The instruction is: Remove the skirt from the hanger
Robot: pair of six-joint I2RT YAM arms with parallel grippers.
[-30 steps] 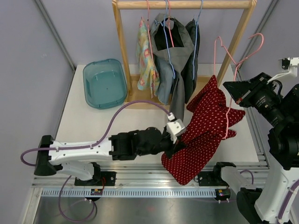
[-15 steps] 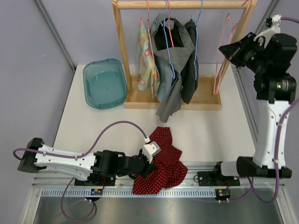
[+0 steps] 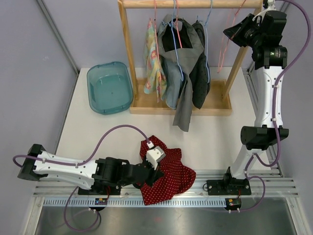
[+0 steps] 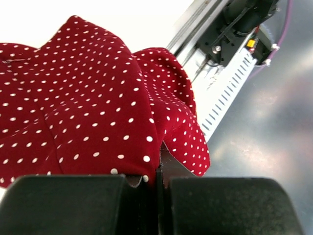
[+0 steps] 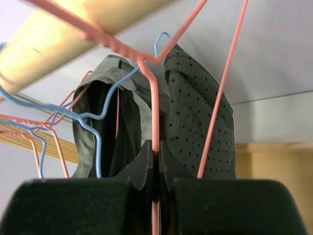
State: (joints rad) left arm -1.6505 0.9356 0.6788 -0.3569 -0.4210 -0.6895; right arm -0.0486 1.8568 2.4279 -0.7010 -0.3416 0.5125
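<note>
I see the red, white-dotted skirt [image 3: 172,177] lying crumpled at lower centre, off the bare pink wire hanger [image 5: 154,112] at upper right.

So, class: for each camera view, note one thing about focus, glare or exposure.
Left wrist: the table is blown out white, the left hand blurred, the skirt sharp. Right wrist: the rail and right hand soft, the hanger crisp. Top external: even light, all sharp.

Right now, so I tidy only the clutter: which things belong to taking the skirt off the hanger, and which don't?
In the job: red dotted skirt, in the left fingers; pink hanger, in the right fingers.
Lying about: teal tub; wooden rack; floral garment; grey garment; dark dotted garment.
</note>
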